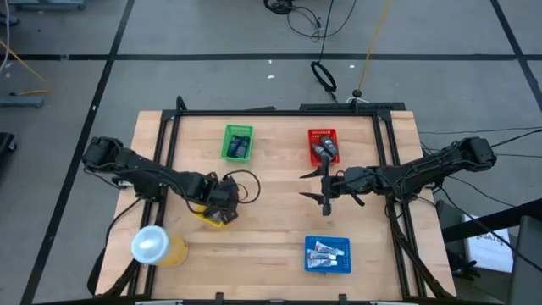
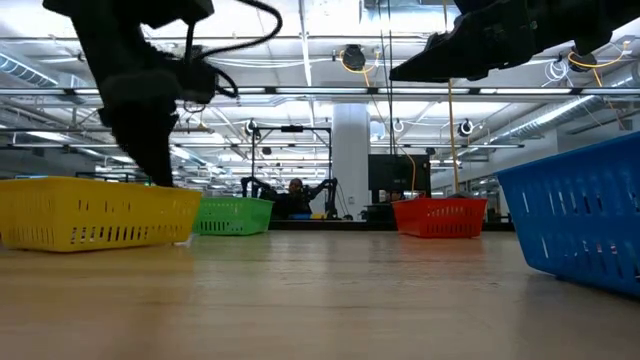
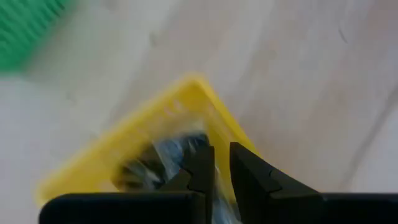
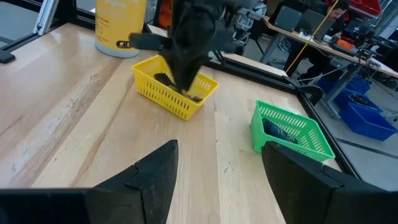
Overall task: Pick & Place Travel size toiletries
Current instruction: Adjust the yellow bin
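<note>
1. The left gripper [image 3: 216, 177] is lowered into the yellow basket [image 1: 209, 216], fingers nearly together with only a narrow gap. Whether anything is pinched between them cannot be told.
2. Likely step in hand: picking one item from this basket. Keep the fingers vertical and clear of the basket wall, close on a single piece, then lift straight up.
3. The travel size toiletries [image 3: 174, 152] lie just beside the fingertips, at about 8 o'clock from them in the left wrist view, inside the basket.
4. More toiletries lie in the green basket [image 1: 237, 142], red basket [image 1: 323, 135] and blue basket [image 1: 328, 264].
5. The right gripper [image 1: 327, 185] waits mid-table, fingers spread wide and empty, just below the red basket in the high view.
6. A yellow cup [image 1: 156, 246] stands at 8 o'clock from the yellow basket.
</note>
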`<state>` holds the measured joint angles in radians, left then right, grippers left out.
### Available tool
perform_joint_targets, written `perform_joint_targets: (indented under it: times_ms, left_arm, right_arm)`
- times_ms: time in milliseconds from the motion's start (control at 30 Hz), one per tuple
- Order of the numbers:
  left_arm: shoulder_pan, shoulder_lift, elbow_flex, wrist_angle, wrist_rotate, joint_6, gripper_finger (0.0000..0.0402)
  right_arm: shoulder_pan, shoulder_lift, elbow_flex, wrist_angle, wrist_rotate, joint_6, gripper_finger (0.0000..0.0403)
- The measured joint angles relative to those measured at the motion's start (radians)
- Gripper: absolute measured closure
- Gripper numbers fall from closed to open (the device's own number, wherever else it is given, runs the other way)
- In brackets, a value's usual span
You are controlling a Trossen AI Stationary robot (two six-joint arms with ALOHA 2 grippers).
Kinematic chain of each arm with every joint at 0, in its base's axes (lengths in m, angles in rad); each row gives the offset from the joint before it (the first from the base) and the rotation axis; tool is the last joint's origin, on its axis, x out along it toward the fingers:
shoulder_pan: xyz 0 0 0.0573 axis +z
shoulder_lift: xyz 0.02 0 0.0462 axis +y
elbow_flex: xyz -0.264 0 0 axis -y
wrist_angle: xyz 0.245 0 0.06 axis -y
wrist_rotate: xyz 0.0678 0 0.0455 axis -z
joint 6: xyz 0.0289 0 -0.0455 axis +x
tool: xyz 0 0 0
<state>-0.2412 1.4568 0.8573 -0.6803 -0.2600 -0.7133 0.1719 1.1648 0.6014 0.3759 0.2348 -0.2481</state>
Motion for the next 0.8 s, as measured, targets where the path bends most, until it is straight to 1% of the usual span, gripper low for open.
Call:
perform_joint_targets:
  times_ms: [100,200,333,400,600,800]
  left_arm:
    - [0.002,-0.001,-0.005,-0.026,0.093,-0.056,0.0351]
    - [0.014,0.020,-0.031,0.027,0.118,-0.059,0.0351]
    - [0.044,0.026,-0.055,0.203,0.084,-0.044,0.0351]
    - [0.066,0.026,-0.056,0.234,0.050,-0.039,0.0351]
    - [0.118,0.026,-0.058,0.231,-0.014,-0.048,0.0350]
    - [0.146,0.029,-0.058,0.199,-0.010,-0.030,0.0351]
  right_arm:
    - [0.000,0.000,0.000,0.000,0.000,-0.004,0.0179]
    - [0.000,0.000,0.000,0.000,0.000,-0.005,0.0179]
    - [0.000,0.000,0.000,-0.001,0.000,-0.006,0.0179]
    - [0.000,0.000,0.000,-0.001,0.000,-0.006,0.0179]
    - [0.000,0.000,0.000,-0.011,0.000,-0.001,0.0179]
    - [0.000,0.000,0.000,-0.016,0.000,-0.001,0.0179]
